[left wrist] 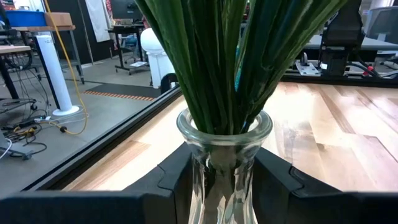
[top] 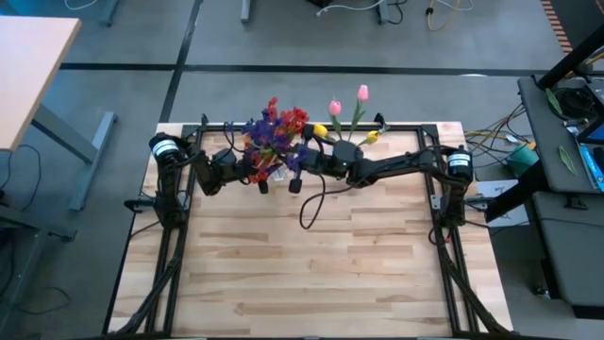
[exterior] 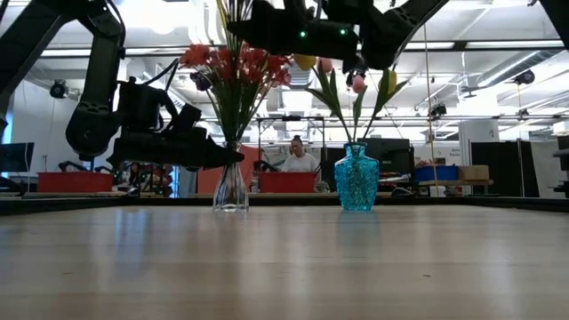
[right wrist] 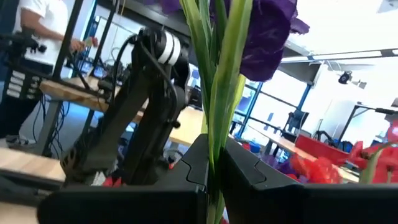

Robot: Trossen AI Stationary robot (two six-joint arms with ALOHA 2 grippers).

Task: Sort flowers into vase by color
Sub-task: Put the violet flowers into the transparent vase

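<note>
Two grips: left gripper clamps the clear vase near the table's far edge; right gripper pinches a purple flower stem. Misaligned insertion could snag the crowded stems, tipping the vase.

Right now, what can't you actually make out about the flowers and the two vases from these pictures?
- Clear vase base: cut off by the bottom edge in the left wrist view, where the left hand brackets its neck.
- Purple flower stem below the right hand: hidden by the hand itself.
- Blue vase in the high view: covered by the right arm.
- Flower counts per vase: blooms overlap and are too small in the high view.
</note>
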